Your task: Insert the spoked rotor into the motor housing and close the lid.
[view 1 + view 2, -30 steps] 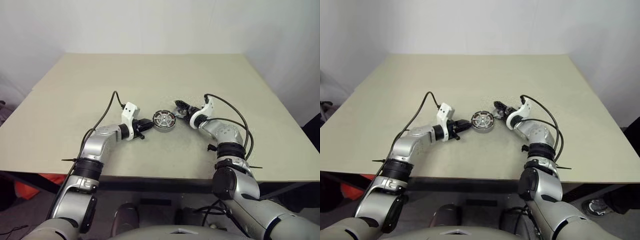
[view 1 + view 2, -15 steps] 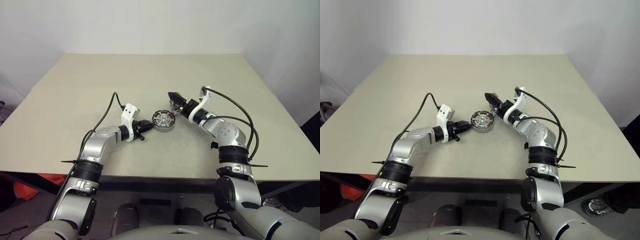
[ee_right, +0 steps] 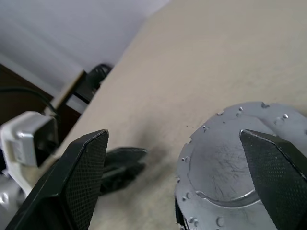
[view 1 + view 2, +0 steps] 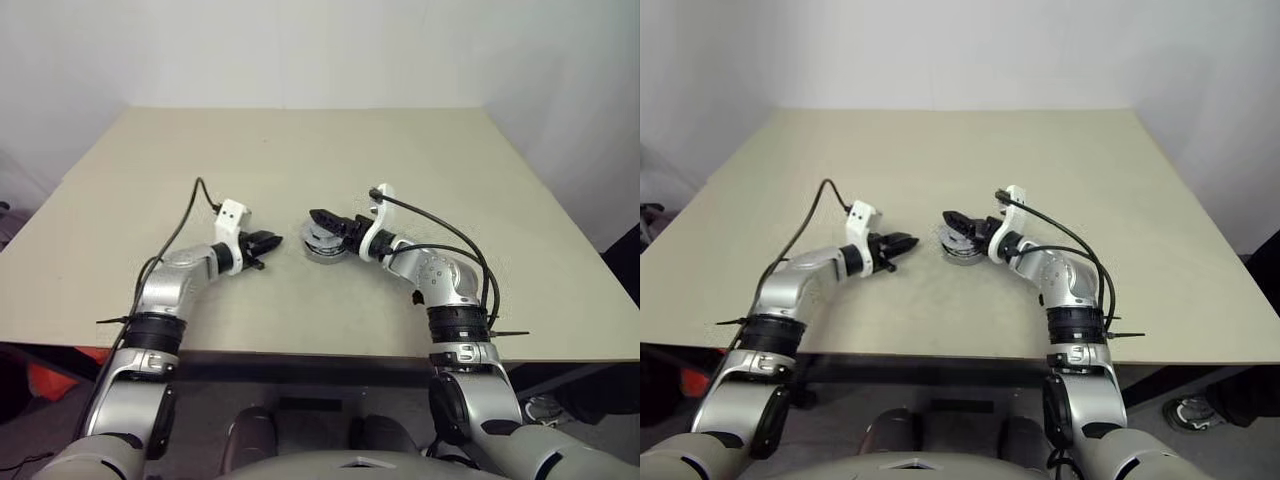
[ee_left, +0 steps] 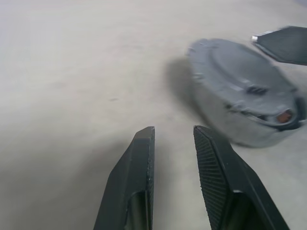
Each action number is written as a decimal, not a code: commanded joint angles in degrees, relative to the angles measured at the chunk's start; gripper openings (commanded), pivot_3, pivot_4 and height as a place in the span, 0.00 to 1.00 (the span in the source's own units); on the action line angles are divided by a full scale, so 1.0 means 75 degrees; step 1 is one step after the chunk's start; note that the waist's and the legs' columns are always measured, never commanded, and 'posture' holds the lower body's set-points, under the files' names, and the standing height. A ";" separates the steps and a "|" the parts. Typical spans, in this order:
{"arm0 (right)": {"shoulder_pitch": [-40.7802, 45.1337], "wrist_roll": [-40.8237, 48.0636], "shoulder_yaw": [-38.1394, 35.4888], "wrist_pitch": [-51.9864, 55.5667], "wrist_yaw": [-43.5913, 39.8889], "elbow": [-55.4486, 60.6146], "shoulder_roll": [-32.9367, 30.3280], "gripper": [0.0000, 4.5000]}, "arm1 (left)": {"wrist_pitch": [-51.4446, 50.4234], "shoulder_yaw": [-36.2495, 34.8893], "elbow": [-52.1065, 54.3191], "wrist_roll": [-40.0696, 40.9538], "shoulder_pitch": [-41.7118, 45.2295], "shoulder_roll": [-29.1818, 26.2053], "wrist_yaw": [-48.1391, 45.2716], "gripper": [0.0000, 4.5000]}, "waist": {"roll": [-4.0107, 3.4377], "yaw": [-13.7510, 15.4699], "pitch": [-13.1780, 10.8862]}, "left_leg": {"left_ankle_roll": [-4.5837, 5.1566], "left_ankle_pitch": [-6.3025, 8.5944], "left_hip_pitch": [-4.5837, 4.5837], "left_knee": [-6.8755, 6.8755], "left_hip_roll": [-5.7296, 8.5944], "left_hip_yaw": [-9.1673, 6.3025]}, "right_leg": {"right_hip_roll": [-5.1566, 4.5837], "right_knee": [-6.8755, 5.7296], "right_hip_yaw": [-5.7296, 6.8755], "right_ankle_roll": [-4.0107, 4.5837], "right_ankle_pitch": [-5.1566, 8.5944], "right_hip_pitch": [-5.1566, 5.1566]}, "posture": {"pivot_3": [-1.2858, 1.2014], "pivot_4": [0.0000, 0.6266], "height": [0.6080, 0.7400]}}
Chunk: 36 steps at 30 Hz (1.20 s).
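Note:
The motor housing (image 4: 322,250) stands near the middle of the table. The lid (image 3: 225,167), a grey disc with a scalloped rim and a round centre, lies on top of the housing (image 5: 240,124) and hides the spoked rotor. My right gripper (image 4: 318,216) hovers just over the lid, open, its fingers (image 3: 81,177) spread wide. One fingertip is over the lid's rim and the other is clear of it. My left gripper (image 4: 266,240) is a short way to the housing's left, pointing at it. Its fingers (image 5: 139,163) stand a narrow gap apart with nothing between them.
The beige table (image 4: 300,150) stretches far behind and to both sides of the housing. Its front edge (image 4: 300,352) runs close under my forearms. A black cable (image 4: 190,205) loops up from my left wrist, and another loops from my right wrist.
My left gripper has drawn back to the left, away from the housing. My right gripper swung left over the housing. The spokes that showed in the housing are now under the lid.

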State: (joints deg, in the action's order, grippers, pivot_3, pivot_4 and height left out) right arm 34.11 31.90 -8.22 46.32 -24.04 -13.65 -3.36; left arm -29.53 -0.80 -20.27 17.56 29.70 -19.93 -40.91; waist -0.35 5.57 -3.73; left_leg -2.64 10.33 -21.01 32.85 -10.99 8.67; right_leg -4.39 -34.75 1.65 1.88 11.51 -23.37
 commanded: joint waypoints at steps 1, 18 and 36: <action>0.0014 -0.0795 0.0672 -0.1051 -0.0124 0.0418 -0.0218 1.00 | 0.0183 -0.0139 0.0070 0.0044 0.0126 -0.0070 -0.0076 0.30 | 0.0001 0.0014 0.0000 | 0.0000 0.0000 -0.0002 0.0000 0.0000 -0.0001 | -0.0003 0.0000 0.0000 -0.0001 0.0000 0.0000 | 0.52 0.00 1.00; 0.0163 -0.3257 0.1877 -0.4409 0.0099 -0.1018 -0.0325 1.00 | -0.0007 0.0083 0.0553 0.0031 -0.0219 0.0337 0.0138 0.30 | 0.0005 -0.0034 -0.0002 | 0.0004 0.0003 -0.0005 0.0003 0.0002 -0.0001 | 0.0012 -0.0001 0.0000 0.0003 0.0000 -0.0005 | 0.52 0.00 1.00; -0.0011 -0.3900 0.2259 -0.4659 0.0053 -0.1820 -0.0230 1.00 | 0.0009 0.0087 0.0448 -0.0005 -0.0187 0.0285 0.0154 0.30 | 0.0006 -0.0036 -0.0002 | 0.0007 0.0004 0.0002 0.0015 -0.0002 -0.0002 | 0.0011 -0.0005 -0.0001 0.0004 0.0000 0.0004 | 0.52 0.00 1.00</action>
State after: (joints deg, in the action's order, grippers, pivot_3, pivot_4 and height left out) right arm 33.48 3.23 8.41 12.43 -23.62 -26.79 -5.02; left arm -29.94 0.33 -18.38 17.53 27.66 -17.25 -39.73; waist -0.31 5.30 -3.74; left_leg -2.59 10.36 -20.99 32.97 -11.00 8.66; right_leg -4.30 -34.79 1.64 1.91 11.50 -23.33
